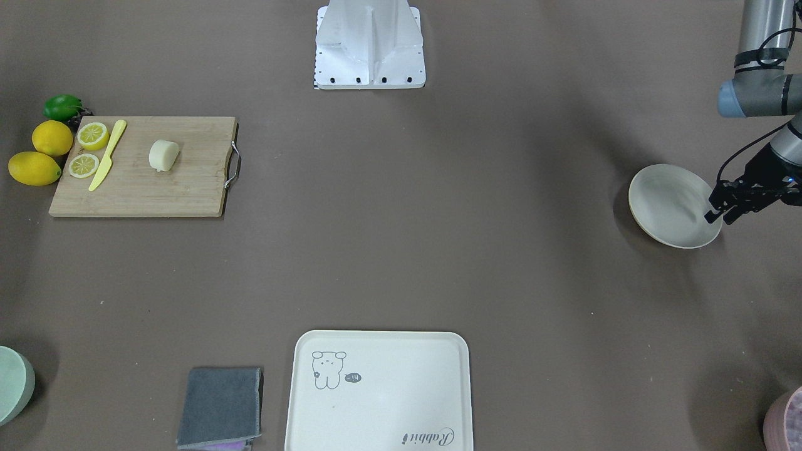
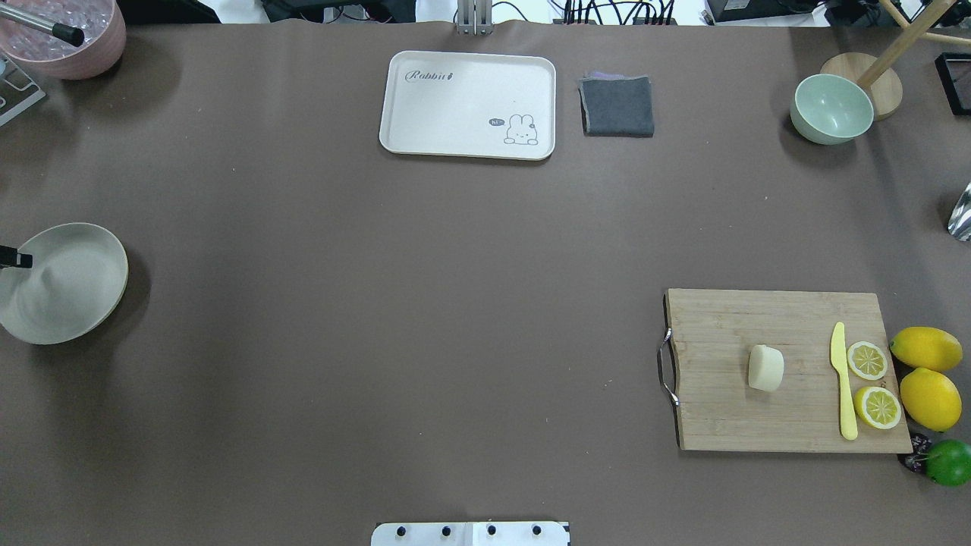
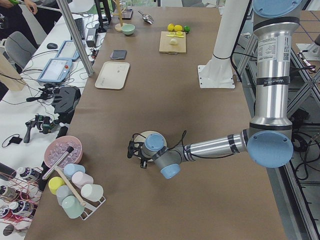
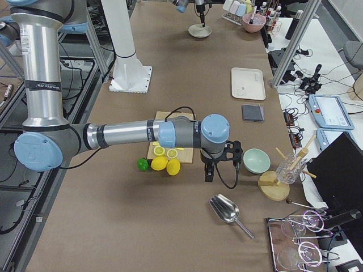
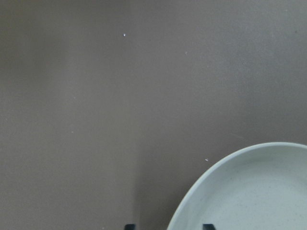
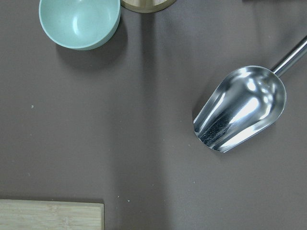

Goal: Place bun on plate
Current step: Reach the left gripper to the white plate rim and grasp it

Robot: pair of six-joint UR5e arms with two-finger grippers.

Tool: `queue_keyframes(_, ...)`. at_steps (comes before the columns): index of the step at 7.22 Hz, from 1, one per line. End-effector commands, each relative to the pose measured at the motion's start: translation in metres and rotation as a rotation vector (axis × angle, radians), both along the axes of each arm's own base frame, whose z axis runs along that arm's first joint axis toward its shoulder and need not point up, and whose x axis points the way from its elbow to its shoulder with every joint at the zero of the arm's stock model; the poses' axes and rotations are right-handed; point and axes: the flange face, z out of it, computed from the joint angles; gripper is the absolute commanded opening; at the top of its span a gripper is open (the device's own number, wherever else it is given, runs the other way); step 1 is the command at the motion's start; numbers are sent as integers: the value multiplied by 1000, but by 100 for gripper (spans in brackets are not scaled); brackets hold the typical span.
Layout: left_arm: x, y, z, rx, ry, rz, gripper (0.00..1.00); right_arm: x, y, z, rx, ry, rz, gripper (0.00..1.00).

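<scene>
The bun (image 1: 163,155) (image 2: 765,368) lies on its side in the middle of a wooden cutting board (image 1: 175,194), with nothing touching it. At the table's other end, the off-white plate (image 1: 670,203) (image 2: 68,284) (image 5: 254,191) sits beside my left gripper (image 1: 720,217). In the left wrist view that gripper is open, one fingertip (image 5: 207,226) over the plate and the other outside its rim. My right gripper (image 4: 209,173) hangs over the table between the lemons and a green bowl. Only the right side view shows it, and it is open.
On the board lie two lemon halves (image 2: 872,383) and a yellow knife (image 2: 842,379), with whole lemons (image 2: 927,375) and a lime (image 2: 948,461) beside it. A rabbit tray (image 2: 425,114), grey cloth (image 2: 617,106), green bowl (image 2: 831,108) (image 6: 79,21), steel scoop (image 6: 240,108) and pink bowl (image 2: 91,49) line the edges.
</scene>
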Motion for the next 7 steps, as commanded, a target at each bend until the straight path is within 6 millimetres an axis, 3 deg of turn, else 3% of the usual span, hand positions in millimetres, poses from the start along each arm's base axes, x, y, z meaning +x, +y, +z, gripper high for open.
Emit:
queue_keyframes(1, -3, 7, 4, 1, 3, 2, 0, 0, 0, 0, 0, 0, 0, 100)
queue_keyframes(4, -3, 18, -9, -30, 108, 105, 0, 0, -3, -4, 7, 0, 1, 100)
queue_keyframes(6, -42, -6, -37, -41, 205, 86, 0, 0, -5, -10, 4, 4, 15, 100)
queue_keyframes(7, -44, -22, -57, -39, 213, 75, 0, 0, -7, -12, 9, 4, 14, 100)
